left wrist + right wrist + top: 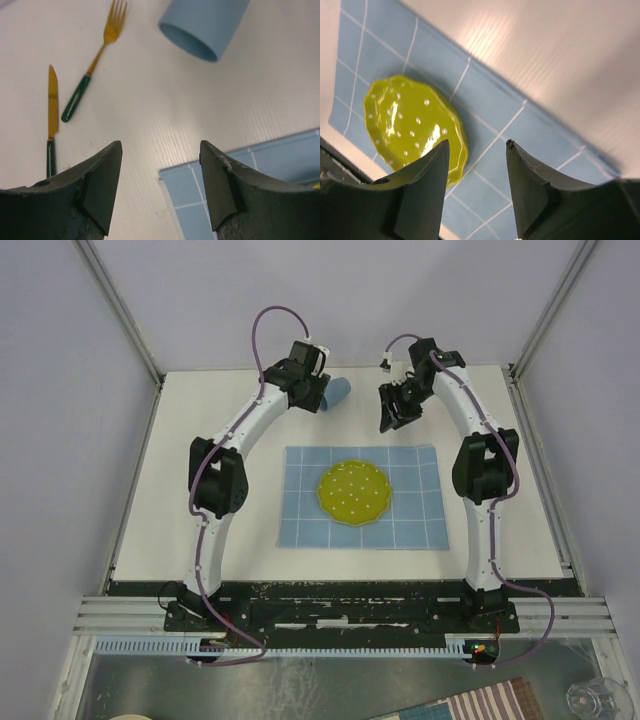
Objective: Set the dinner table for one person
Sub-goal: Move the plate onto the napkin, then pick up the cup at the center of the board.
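Note:
The dinner table [330, 565] is a plain white top. On a light-blue grid cloth [410, 525] sits a yellow-green dotted plate [354, 491]. My left gripper [306, 392] hovers open and empty over the cloth's far left corner [240, 175]. Beyond it lie a light-blue cup [205, 24], apparently on its side with its mouth towards me, a gold fork with a green handle [97, 60] and a matching knife [52, 112]. My right gripper [392, 418] hangs open and empty above the cloth's far edge, with the plate [410, 125] to its left.
Grey walls with metal posts close in the table on three sides. Both arm bases sit on a black rail at the near edge. The cup [338, 392] lies just right of the left wrist. Fork and knife are hidden in the top view.

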`<act>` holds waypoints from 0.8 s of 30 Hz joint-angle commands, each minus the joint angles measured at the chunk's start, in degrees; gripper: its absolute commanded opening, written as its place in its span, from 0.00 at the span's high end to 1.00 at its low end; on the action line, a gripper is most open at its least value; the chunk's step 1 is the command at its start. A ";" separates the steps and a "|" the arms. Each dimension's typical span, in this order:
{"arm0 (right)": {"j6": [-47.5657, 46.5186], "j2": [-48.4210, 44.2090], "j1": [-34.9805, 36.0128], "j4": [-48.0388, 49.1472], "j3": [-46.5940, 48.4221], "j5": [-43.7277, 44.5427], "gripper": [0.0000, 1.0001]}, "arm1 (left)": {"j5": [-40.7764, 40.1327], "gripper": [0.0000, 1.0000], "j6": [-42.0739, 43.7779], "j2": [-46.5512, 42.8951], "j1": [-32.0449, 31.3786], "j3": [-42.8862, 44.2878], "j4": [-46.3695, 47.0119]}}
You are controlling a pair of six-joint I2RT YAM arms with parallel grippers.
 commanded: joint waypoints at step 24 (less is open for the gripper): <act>2.21 1.99 0.12 18.77 4.09 15.18 0.33 | -7.67 0.34 27.04 13.43 2.77 -0.06 36.31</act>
